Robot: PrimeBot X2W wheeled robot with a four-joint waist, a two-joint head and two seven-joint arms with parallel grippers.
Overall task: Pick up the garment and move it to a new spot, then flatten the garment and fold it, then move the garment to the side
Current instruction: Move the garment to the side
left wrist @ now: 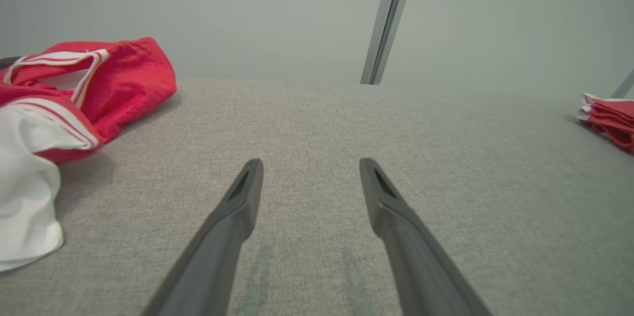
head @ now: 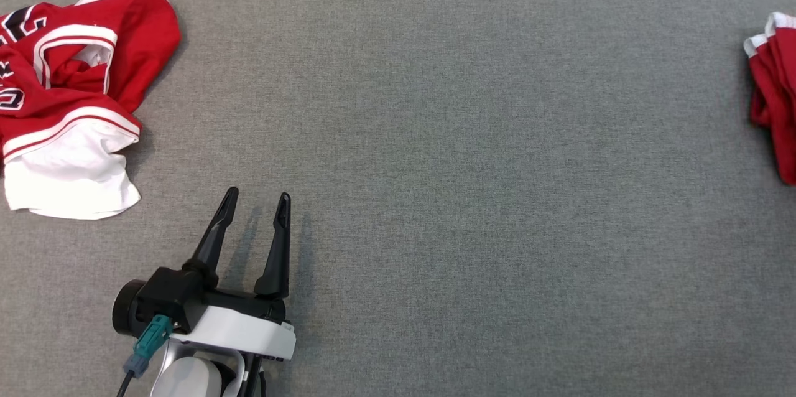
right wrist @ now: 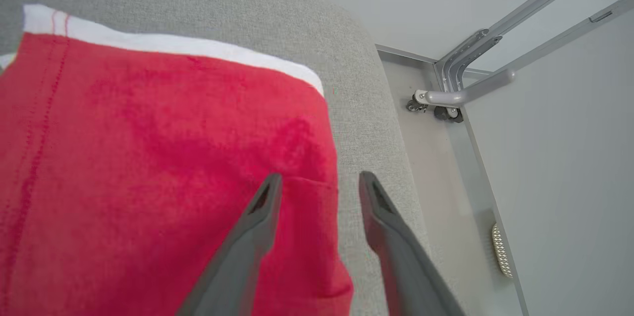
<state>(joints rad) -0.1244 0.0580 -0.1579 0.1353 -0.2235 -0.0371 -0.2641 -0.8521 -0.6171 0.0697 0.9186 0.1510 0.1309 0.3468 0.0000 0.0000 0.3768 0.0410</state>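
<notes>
Wide grey woven table cover [head: 435,154], coarse-textured and matte, between the two cloth heaps. In the upper left of the head view, a crumpled jersey [head: 74,92]: red knit, white-and-red striped trim, a white panel spilling toward the lower left. Black-and-white lettering at its left edge, cut off by the frame and unreadable. Well apart from it, at the far right edge, the folded red garment [head: 777,92], a compact stack with a white hem on top.

Lower left of the head view: left gripper [head: 258,195], dark tapered fingers spread wide, nothing between them, hovering over bare cover just right of the jersey's white panel.

Right wrist view: right gripper [right wrist: 320,176] with fingers apart, clamped on nothing, straddling the garment's right edge. One finger over the red terry-like cloth, the other over the grey cover near the table's rounded corner. Beyond that corner, upper right, a pale floor, a silver metal frame [right wrist: 475,43] and a small castor [right wrist: 446,112].
</notes>
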